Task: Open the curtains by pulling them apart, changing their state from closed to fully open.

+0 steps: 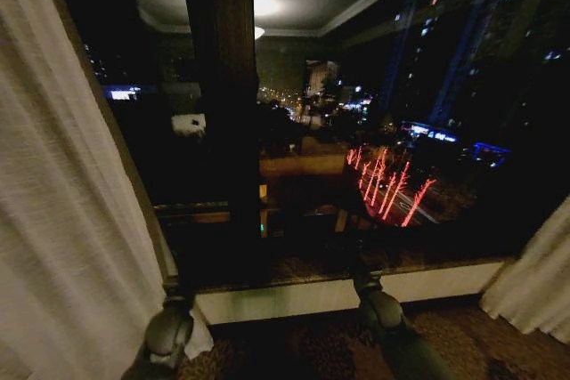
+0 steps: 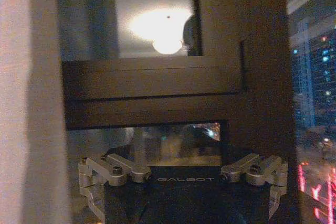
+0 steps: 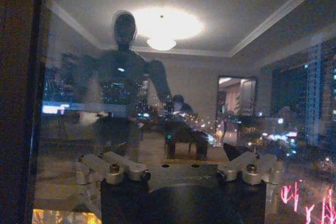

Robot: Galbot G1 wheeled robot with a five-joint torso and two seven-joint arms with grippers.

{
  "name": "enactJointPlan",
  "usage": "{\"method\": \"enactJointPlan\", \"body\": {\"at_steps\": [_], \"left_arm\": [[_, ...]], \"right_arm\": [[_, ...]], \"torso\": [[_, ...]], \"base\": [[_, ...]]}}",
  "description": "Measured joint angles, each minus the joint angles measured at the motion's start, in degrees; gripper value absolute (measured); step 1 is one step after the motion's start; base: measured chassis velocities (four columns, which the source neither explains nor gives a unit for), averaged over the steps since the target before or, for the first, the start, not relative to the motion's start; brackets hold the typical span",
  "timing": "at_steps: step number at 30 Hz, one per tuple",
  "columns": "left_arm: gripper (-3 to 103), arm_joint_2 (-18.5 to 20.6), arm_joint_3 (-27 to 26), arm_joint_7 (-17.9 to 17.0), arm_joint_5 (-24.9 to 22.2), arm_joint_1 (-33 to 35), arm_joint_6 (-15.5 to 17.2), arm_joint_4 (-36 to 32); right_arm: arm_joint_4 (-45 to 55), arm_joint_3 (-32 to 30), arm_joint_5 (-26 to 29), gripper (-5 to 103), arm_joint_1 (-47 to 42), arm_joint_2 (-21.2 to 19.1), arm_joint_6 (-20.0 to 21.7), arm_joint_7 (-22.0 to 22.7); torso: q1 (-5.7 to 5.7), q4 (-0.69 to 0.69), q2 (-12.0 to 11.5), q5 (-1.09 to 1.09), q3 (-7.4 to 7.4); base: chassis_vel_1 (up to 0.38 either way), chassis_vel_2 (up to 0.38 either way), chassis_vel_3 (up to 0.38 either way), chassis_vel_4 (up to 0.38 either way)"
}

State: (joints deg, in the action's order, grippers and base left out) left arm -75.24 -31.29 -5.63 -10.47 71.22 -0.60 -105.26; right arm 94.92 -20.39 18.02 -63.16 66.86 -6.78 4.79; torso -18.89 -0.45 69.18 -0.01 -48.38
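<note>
While two curtains (image 1: 62,184) hang apart, left end effector (image 2: 184,184), right end effector (image 3: 181,177) seemingly spread, empty.

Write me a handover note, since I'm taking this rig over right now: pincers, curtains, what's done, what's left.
Left pincer: open, empty, facing the window frame beside the left curtain.
Right pincer: open, empty, facing the glass.
Curtains: left one bunched at the left edge, right curtain at the far right; the window between them is bare.
Done: curtains pulled apart.
Left: grip the left curtain and draw it further back.
</note>
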Motion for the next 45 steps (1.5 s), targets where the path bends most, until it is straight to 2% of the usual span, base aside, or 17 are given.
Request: {"method": "enactJointPlan", "body": {"at_steps": [6, 10, 11, 13, 15, 18, 24, 31, 37, 45], "left_arm": [[100, -0.24, -1.50, 0.19, 1.46, 3.07, -1.88, -1.61], [100, -1.61, -2.85, 0.10, 3.40, 7.40, -4.69, -4.57], [100, -2.01, -4.27, 0.08, 4.59, 8.87, -6.30, -5.33], [100, -2.10, -4.94, 0.09, 4.94, 9.18, -6.84, -5.46], [100, -1.97, -8.17, -1.35, 5.41, 10.24, -8.36, -6.17], [100, -1.52, -9.08, -2.41, 4.54, 11.85, -8.37, -7.37], [100, -1.07, -9.57, -5.78, 1.41, 14.12, -5.36, -8.89], [100, 0.76, -10.40, -5.92, 0.82, 12.63, -5.79, -7.32], [100, 0.86, -10.49, -5.87, -2.04, 10.80, -4.50, -7.25], [100, 1.05, -11.36, -6.42, -2.28, 9.83, -4.69, -5.91]], "right_arm": [[0.00, 0.00, 0.00, 100, 0.00, 0.00, 0.00, 0.00], [0.00, 0.00, 0.00, 100, 0.00, 0.00, 0.00, 0.00], [0.00, 0.00, 0.00, 100, 0.00, 0.00, 0.00, 0.00], [0.00, 0.00, 0.00, 100, 0.00, 0.00, 0.00, 0.00], [0.00, 0.00, 0.00, 100, 0.00, 0.00, 0.00, 0.00], [0.00, -0.01, 0.00, 100, 0.00, 0.00, 0.00, 0.00], [0.00, 0.00, 0.00, 100, 0.00, 0.00, 0.00, 0.00], [0.00, 0.00, 0.00, 100, 0.00, 0.00, 0.00, 0.00], [0.00, -0.01, 0.00, 100, 0.00, 0.00, 0.00, 0.00], [0.00, -0.01, 0.00, 100, 0.00, 0.00, 0.00, 0.00]], "torso": [[0.01, -0.01, 0.00, 0.01, 0.01], [0.02, 0.00, 0.01, 0.01, 0.01], [0.02, 0.00, 0.00, 0.00, 0.01], [0.02, 0.00, 0.00, 0.00, 0.01], [0.02, -0.01, 0.01, 0.01, 0.01], [0.02, -0.01, 0.01, 0.01, 0.01], [0.02, -0.01, 0.01, 0.00, 0.01], [0.01, -0.01, 0.01, 0.00, 0.01], [0.02, -0.01, 0.01, 0.00, 0.01], [0.01, -0.01, 0.01, 0.02, 0.00]], "base": [[0.000, 0.000, 0.000, 0.000], [0.000, 0.000, 0.000, 0.000], [0.000, 0.000, 0.000, 0.000], [0.000, 0.000, 0.000, 0.000], [0.000, 0.000, 0.000, 0.000], [0.000, 0.000, 0.000, 0.000], [0.000, 0.000, 0.000, 0.000], [0.000, 0.000, 0.000, 0.000], [-0.014, -0.002, 0.008, -0.001], [-0.102, 0.006, 0.096, -0.015]]}}
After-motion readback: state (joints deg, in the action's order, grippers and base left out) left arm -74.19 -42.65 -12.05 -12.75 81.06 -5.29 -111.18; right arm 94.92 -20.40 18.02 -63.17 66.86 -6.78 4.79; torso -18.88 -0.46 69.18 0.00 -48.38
